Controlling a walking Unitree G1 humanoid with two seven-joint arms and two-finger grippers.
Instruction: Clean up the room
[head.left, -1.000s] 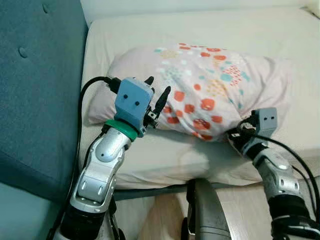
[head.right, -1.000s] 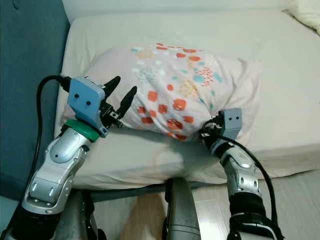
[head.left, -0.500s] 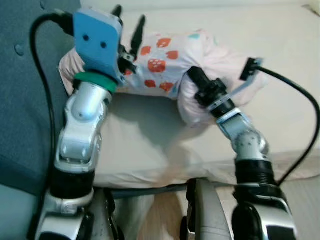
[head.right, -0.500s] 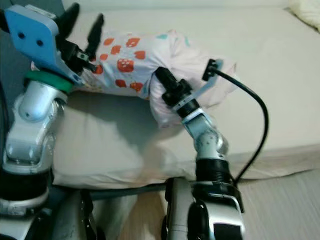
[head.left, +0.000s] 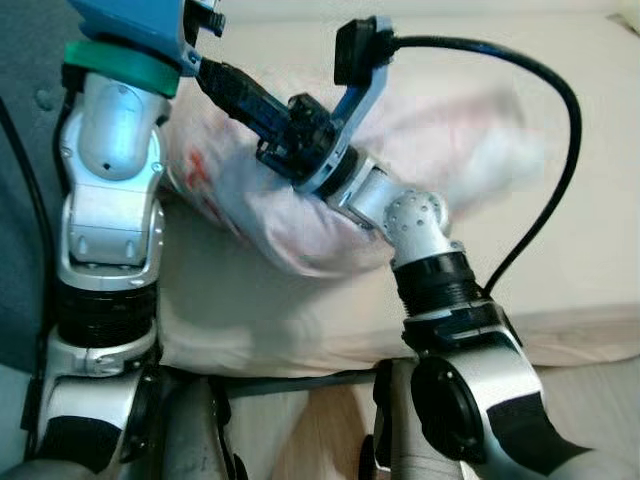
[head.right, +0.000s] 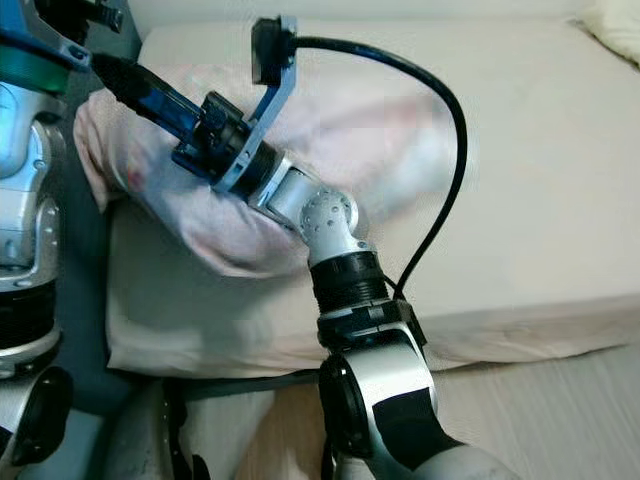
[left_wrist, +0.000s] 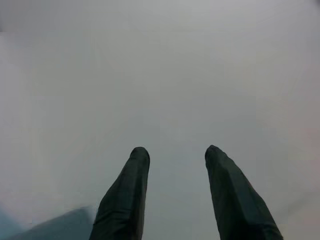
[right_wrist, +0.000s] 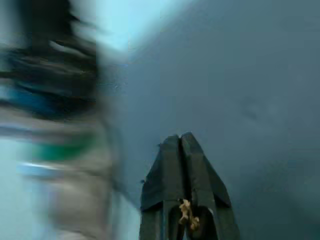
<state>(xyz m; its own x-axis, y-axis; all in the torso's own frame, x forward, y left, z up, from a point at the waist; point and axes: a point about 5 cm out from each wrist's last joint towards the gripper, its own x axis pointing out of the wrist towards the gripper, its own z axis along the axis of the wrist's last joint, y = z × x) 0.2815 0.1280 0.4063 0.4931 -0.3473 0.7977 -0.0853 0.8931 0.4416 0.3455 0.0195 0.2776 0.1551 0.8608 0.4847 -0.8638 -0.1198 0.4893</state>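
Note:
A pale pink pillow (head.left: 290, 225) with a few red spots lies bunched at the left end of the cream mattress (head.right: 520, 150), its right part blurred. My right arm reaches across it toward the teal headboard (right_wrist: 250, 100). The right gripper (head.right: 105, 66) is shut, fingertips pressed together past the pillow's upper left edge, and no fabric shows between them in the right wrist view, where the right gripper (right_wrist: 182, 140) points at the headboard. My left arm (head.left: 110, 160) stands raised at the left. The left gripper (left_wrist: 175, 152) is open, facing a plain grey surface.
The headboard (head.left: 20, 150) runs along the left of the bed. The mattress's front edge (head.right: 500, 330) overhangs a pale wooden floor (head.right: 560, 400). Another cream cushion (head.right: 615, 20) shows at the far right corner. The right arm's black cable (head.right: 440, 130) loops over the mattress.
Both arms have swung up and to the left. The right gripper went from the pillow's right end across it toward the headboard, and the pillow was pulled left and rolled, hiding most of its print.

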